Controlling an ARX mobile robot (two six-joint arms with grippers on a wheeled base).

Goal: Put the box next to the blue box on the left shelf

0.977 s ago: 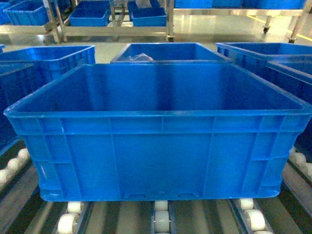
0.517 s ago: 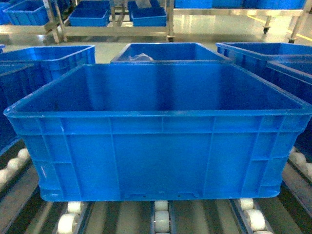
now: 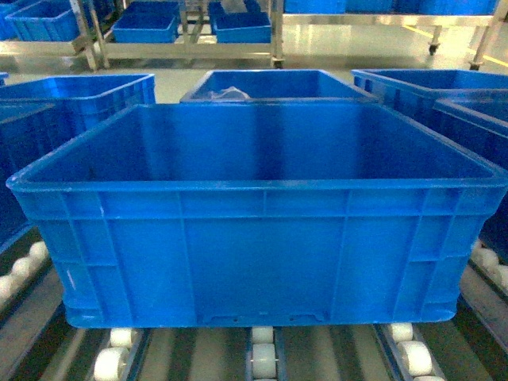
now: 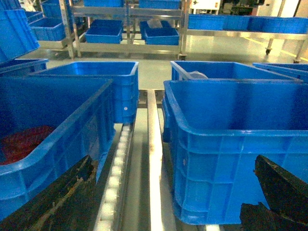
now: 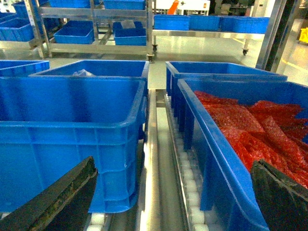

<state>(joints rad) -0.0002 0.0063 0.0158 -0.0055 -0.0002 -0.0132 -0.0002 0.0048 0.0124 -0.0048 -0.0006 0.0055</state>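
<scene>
Head view: my box (image 3: 258,238) fills the middle, sitting flat on the white rollers of the left shelf (image 3: 262,357), its front wall facing me
Left neighbour: I see another blue crate (image 4: 53,130) just beside the box, a narrow roller lane between them, something red inside
Left gripper (image 4: 166,202): spread wide, dark fingers (image 4: 57,202) at the frame's lower corners, holding nothing
Right gripper (image 5: 168,202): also spread wide, unloaded
Right neighbour: a crate of red packets (image 5: 250,144) stands near the box across a rail
</scene>
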